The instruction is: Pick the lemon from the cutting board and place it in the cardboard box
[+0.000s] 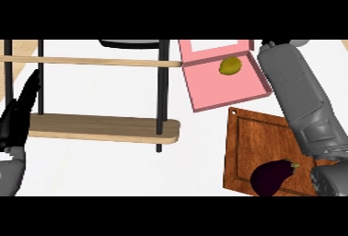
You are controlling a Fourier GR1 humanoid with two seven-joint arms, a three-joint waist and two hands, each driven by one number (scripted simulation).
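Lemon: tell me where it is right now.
In the head view the lemon lies inside the pink box at upper right, beyond the cutting board and beside the right forearm.

Bright, even light on the white counter (102, 170), with no glare and barely any shadows.

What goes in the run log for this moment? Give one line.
lemon: in pink box | eggplant: on cutting board | right hand: out of view past box | left hand: open, resting at left edge
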